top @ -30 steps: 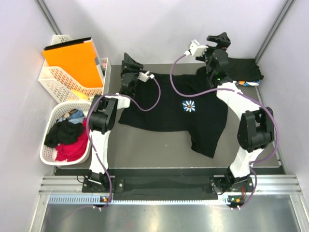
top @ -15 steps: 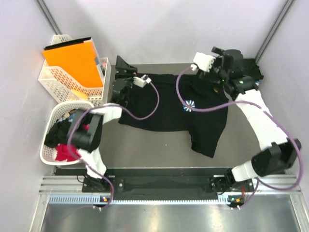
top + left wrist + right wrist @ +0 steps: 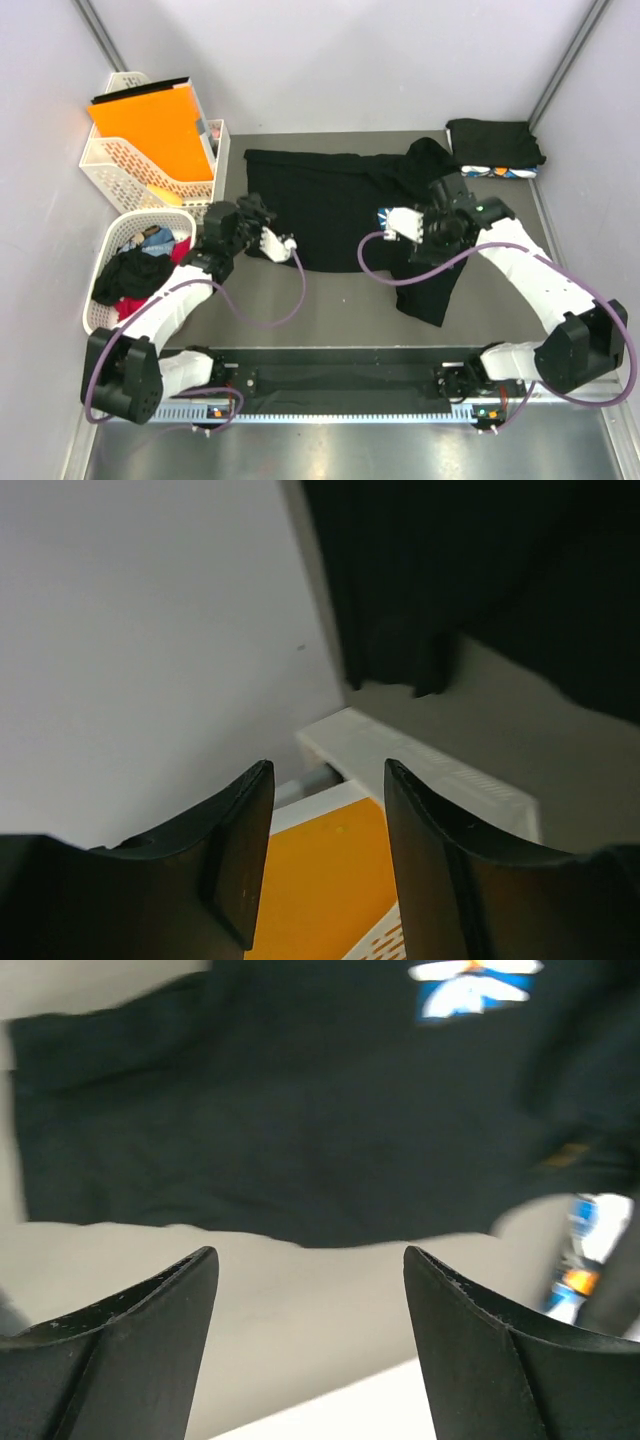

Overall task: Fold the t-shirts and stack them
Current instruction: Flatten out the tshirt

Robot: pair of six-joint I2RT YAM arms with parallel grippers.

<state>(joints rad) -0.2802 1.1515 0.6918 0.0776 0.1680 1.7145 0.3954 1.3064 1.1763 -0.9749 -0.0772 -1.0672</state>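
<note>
Spreading stage: black t-shirt (image 3: pixel 330 205) flat mid-table, far-right sleeve rumpled. By near-left hem, left gripper (image 3: pixel 327 770); above chest, right gripper (image 3: pixel 309 1255); jaws of both parted, empty. Next, probably: pinching an edge, folding across. Nearby: folded stack (image 3: pixel 495 145) far right, basket (image 3: pixel 98 327) left. Possible snag: cables (image 3: pixel 302 288) trailing by cloth.

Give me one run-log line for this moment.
black t-shirt: spread, unfolded | left gripper: open, empty | right gripper: open, empty
</note>
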